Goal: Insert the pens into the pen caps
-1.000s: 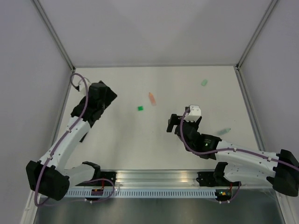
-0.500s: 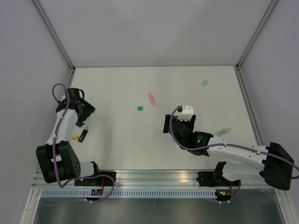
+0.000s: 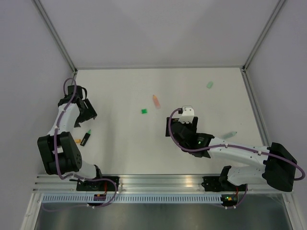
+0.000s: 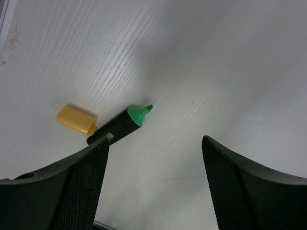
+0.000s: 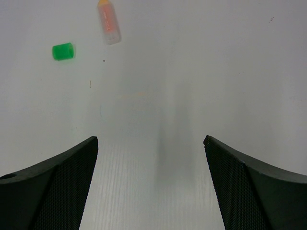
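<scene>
Both spread (and empty): left claw (image 4: 154,141) on folded arm, right claw (image 5: 149,139) outstretched.

Robot lab test cell. Plain white laminate bench (image 3: 201,96) under the jaws, boxed in by blank pale grey wall panels (image 3: 158,28) ahead of and to either side of them. Bare aluminium corner posts (image 3: 55,33). Slotted aluminium mounting rail (image 3: 163,182) behind the jaws carries two white-and-black cabled robot arms (image 3: 67,129).

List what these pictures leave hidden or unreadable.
- Left wrist view: rear end of the dark pen, behind the left finger.
- Right wrist view: far end of the orange pen, cut by the top edge.
- Top view: the mint pen and pale green cap, too small for detail.
</scene>
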